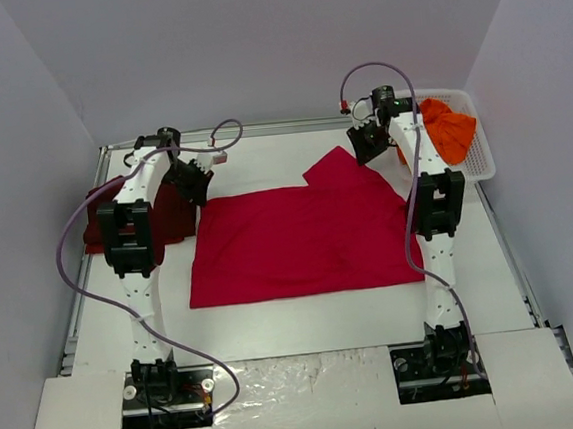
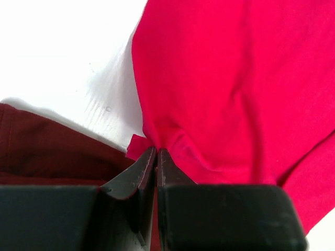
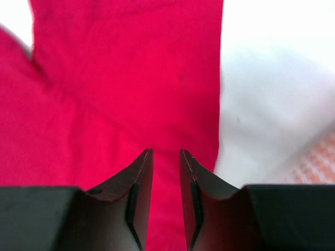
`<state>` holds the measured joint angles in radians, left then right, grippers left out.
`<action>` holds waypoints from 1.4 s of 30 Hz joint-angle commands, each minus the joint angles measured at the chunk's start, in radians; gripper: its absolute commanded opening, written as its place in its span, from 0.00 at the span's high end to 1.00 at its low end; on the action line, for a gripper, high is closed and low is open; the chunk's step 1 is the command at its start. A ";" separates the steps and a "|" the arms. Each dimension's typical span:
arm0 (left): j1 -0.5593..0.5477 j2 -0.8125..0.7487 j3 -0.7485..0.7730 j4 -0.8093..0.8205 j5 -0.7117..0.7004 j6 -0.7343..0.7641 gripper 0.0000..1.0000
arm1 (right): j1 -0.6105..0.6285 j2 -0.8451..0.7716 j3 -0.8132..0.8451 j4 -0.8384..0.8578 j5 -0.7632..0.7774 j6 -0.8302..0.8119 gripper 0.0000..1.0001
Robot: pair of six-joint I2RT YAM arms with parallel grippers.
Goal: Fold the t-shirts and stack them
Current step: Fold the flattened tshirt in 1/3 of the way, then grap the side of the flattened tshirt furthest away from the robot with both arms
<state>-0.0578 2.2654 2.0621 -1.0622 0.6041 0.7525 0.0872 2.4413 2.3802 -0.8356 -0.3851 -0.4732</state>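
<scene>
Left gripper (image 2: pixel 157 152), wrist pitched down, pinches a corner of the bright red t-shirt (image 2: pixel 225 78), jaws closed; maroon t-shirt (image 2: pixel 47 146) lies just left. Right gripper (image 3: pixel 166 152) hangs above the same shirt, jaws slightly parted, holding nothing.

Maroon shirt (image 1: pixel 174 212) part-hidden by L arm (image 1: pixel 128 238) — orange shirt (image 1: pixel 452 130) by R arm (image 1: pixel 436 206).

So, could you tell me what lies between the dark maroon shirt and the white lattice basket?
The bright red cloth t-shirt, spread flat; the top view shows it.
</scene>
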 commanded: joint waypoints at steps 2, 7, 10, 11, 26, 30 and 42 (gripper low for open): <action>-0.004 -0.064 -0.008 0.001 -0.017 -0.031 0.98 | -0.001 0.097 0.119 0.016 -0.086 0.038 0.73; -0.019 -0.076 -0.013 0.008 -0.037 -0.047 0.98 | -0.001 0.125 0.100 0.205 -0.112 0.080 0.68; -0.020 -0.087 -0.017 0.016 -0.036 -0.061 0.98 | 0.000 0.124 0.086 0.317 -0.103 0.102 0.62; -0.022 -0.093 -0.019 0.019 -0.038 -0.064 0.98 | 0.000 0.122 0.083 0.340 -0.101 0.116 0.60; -0.040 -0.084 -0.043 0.050 -0.053 -0.104 0.98 | 0.020 0.251 0.128 0.592 -0.001 0.209 0.33; -0.040 -0.092 -0.069 0.065 -0.059 -0.111 0.98 | 0.032 0.280 0.143 0.609 -0.001 0.211 0.33; -0.042 -0.098 -0.077 0.067 -0.069 -0.113 0.98 | 0.051 0.331 0.174 0.618 0.022 0.208 0.38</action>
<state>-0.0956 2.2494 1.9667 -0.9855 0.5392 0.6437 0.1314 2.7476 2.5099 -0.2356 -0.3798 -0.2699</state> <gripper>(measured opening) 0.031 0.640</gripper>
